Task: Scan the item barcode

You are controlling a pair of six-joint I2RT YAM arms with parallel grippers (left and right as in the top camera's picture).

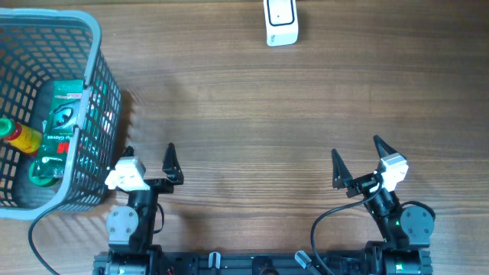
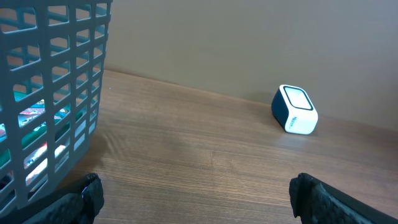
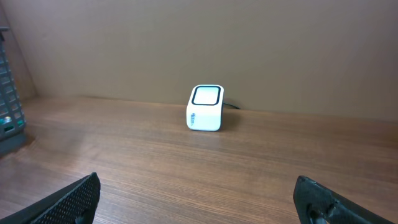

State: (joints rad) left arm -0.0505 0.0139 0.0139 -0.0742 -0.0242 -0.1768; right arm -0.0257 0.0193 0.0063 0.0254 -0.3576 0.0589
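While left end effector [image 1: 149, 150], right end effector [image 1: 355, 146] gape empty, green white-printed packet [image 1: 63, 114] in basket [image 1: 96, 57]

Basket [image 1: 107, 107] on table [image 1: 252, 107] left; packet [image 1: 61, 114], bottle [image 1: 19, 136] inside; scanner [image 1: 281, 23] at far edge.

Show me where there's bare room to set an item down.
The table is bare from the barcode scanner down to the open left gripper and right gripper, and across its right side. Crowding is at the left: the basket holds a green package and a yellow bottle.
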